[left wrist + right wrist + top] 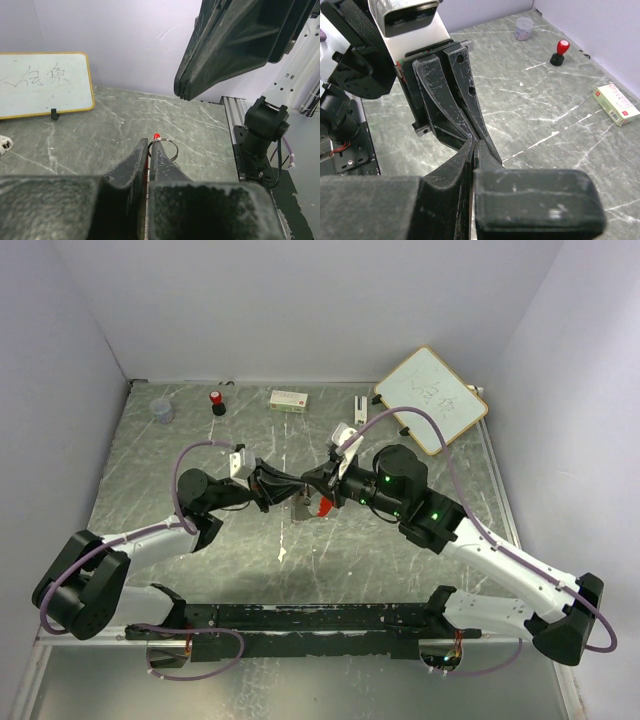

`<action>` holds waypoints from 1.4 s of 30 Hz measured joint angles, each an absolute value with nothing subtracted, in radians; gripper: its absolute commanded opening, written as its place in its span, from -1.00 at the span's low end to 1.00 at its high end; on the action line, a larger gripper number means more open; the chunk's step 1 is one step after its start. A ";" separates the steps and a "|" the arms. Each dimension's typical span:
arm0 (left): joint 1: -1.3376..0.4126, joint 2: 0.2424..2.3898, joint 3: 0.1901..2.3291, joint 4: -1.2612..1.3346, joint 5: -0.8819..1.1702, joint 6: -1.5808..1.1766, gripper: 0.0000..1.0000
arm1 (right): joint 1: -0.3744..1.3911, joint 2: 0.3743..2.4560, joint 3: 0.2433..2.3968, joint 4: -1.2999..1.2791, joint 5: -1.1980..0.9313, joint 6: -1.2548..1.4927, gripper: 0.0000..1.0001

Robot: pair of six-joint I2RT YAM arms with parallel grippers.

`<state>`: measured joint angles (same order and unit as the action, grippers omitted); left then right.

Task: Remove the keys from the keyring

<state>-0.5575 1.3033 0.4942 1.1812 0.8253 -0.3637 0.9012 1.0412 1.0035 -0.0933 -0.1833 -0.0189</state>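
Observation:
In the top view my two grippers seem to meet tip to tip over the middle of the table. A small grey bunch of keys (303, 508) and a red tag (325, 506) hang just below them. My left gripper (283, 485) is shut on the keyring (173, 149), a thin wire ring that sticks out past its tips (149, 145) beside a bit of red. My right gripper (312, 483) is shut (476, 145) on nothing. Its tips are above the left gripper's fingers (451, 95), clear of them. The keys are hidden in both wrist views.
At the back stand a whiteboard (432, 398), a small box (289, 399), a red-handled black stamp (217, 400), a clear cup (162, 410) and a white bracket (358, 408). A black rail (300, 620) runs along the near edge.

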 measured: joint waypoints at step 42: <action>-0.600 1.005 0.563 0.720 0.535 -0.202 -0.86 | 1.085 1.010 0.759 0.261 0.171 -0.004 -0.66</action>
<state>-0.5999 1.0050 0.5629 0.7200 0.5350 -0.2020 1.0855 1.0096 0.7586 0.2611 0.1711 -0.0036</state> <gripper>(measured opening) 0.097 0.160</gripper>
